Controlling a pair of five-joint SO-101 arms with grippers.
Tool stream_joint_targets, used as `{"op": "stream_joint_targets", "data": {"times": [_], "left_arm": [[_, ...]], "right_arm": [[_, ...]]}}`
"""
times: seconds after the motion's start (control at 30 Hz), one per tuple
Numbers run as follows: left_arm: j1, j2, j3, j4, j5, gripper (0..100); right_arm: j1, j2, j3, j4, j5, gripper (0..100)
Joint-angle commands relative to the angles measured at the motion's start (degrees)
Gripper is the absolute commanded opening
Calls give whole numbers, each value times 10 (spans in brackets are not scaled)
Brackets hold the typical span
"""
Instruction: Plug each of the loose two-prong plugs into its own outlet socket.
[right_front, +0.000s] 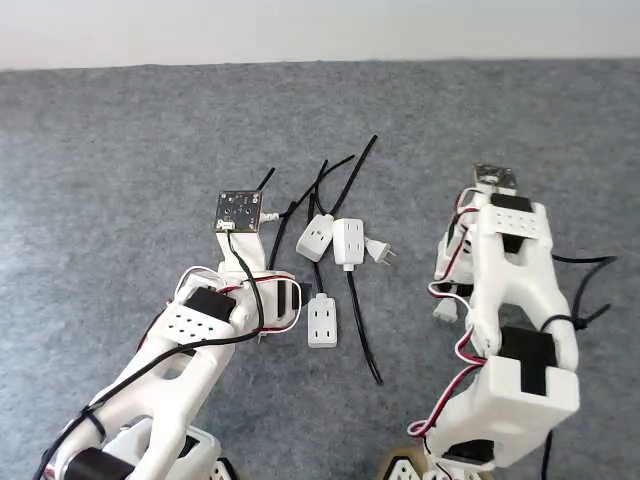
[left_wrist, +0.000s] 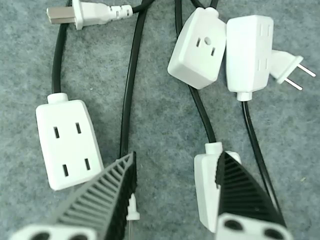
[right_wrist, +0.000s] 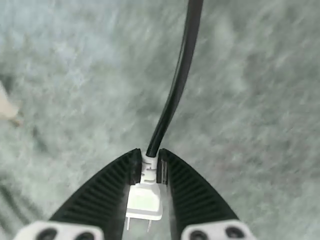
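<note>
Two arms split the work. The right gripper (right_wrist: 148, 155) is clamped on a plug (right_wrist: 144, 200), well apart from the socket cluster (right_front: 347, 240). The left gripper (left_wrist: 176, 157) is spread wide near that cluster and holds nothing. A second plug (left_wrist: 287, 67) lies right against the cluster.

I judge the carrying step to be in hand. Next, the right gripper must let the plug go, away from the sockets.

One socket (left_wrist: 205, 185) is half hidden under a finger (left_wrist: 240, 190). The cords (left_wrist: 131, 75) cross, so which plug each one feeds is unclear.
</note>
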Motion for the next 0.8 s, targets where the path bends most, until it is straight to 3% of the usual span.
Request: {"op": "stream_joint_targets", "data": {"times": [0.0, 0.4, 0.77], "left_arm": [[0, -13, -5, -11, -4, 249], [0, -13, -5, -11, -4, 249], [0, -12, -5, -11, -4, 249]], "right_arm": [[36, -34, -4, -57, 46, 8], [44, -34, -4, -71, 204, 9], [44, -34, 1, -44, 272, 12]]}}
